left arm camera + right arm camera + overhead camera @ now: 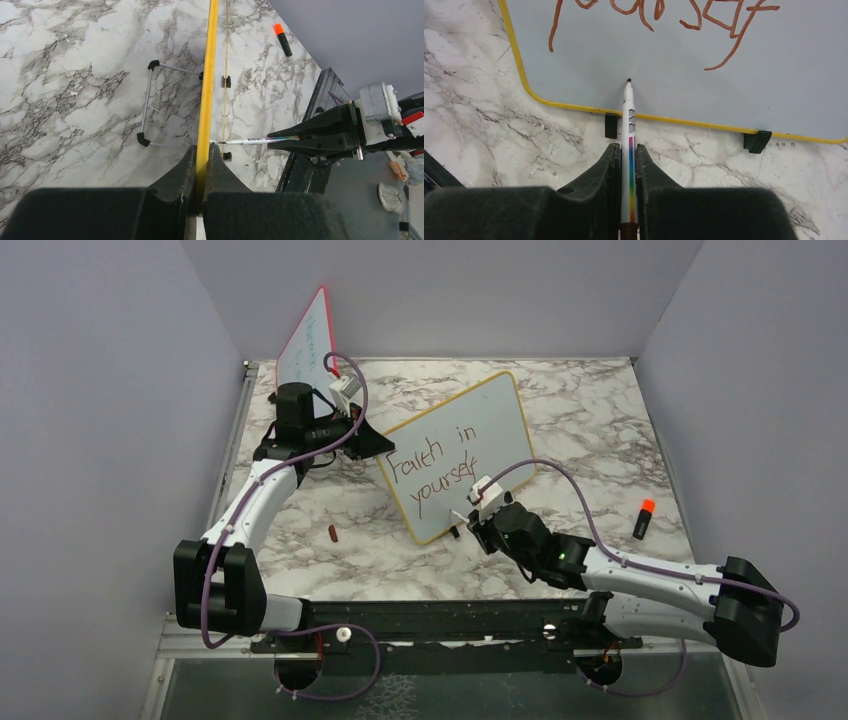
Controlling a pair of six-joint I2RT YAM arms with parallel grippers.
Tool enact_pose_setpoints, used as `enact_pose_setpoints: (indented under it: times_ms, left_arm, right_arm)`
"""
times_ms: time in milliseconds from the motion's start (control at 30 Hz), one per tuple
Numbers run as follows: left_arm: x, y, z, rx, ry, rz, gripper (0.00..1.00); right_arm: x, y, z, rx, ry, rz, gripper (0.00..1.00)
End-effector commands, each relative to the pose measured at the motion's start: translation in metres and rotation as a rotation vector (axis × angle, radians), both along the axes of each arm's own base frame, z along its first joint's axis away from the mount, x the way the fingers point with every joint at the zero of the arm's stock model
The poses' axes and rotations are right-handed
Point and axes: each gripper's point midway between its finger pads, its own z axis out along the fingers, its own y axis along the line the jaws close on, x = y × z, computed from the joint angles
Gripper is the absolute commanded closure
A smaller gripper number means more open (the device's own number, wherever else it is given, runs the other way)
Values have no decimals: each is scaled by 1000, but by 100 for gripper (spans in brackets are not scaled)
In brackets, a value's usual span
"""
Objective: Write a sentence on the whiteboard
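The right gripper [627, 149] is closed on a white marker [628, 112] with a rainbow stripe, one finger on each side of the barrel. The marker points to 12 o'clock in the right wrist view. Its dark tip is at the bare white surface, just under the last written line. I cannot tell if the tip touches.

The whiteboard [485, 425] stands tilted in the middle of the marble table [600, 410]. The sentence [432, 466] on it reads "Faith in yourself", dark red, in two slanted lines. Seen from the right wrist, the marker barrel crosses the yellow lower frame just beside one black foot [611, 125]. A second foot [757, 141] is at 3 o'clock from it.

The left gripper [202, 150] is clamped on the yellow frame at the board's 9 o'clock corner, with the frame pinched between both fingers. Behind the board, at 10 o'clock in the left wrist view, a wire stand [146, 102] with black tips reaches to the frame.

In the top view the right arm's purple cable [560, 475] arcs past the board's 4 o'clock corner. An orange-capped black marker [643, 519] lies on the table at 4 o'clock from the board, well apart. A small dark red cap [333, 533] lies at 8 o'clock. A red-framed board [305, 345] with faint writing stands at 10 o'clock, close behind the left arm.
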Motion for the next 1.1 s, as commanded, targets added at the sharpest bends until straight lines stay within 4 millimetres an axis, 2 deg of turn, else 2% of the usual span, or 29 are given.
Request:
enact_pose_setpoints:
  times_ms: [0,433,967,1067]
  left_arm:
    - [8,19,-37,104,73,105,100]
    - [8,19,-37,103,73,104,100]
    - [7,18,-38,101,75,100,100]
    - [7,18,-38,102,74,100,100]
  right_arm:
    - [4,-6,3,-17,21,-66,99]
    - [1,-15,-2,-36,51,-98,99]
    - [17,-5,34,57,-57,-123,99]
    - [18,-5,36,58,-66,-126,99]
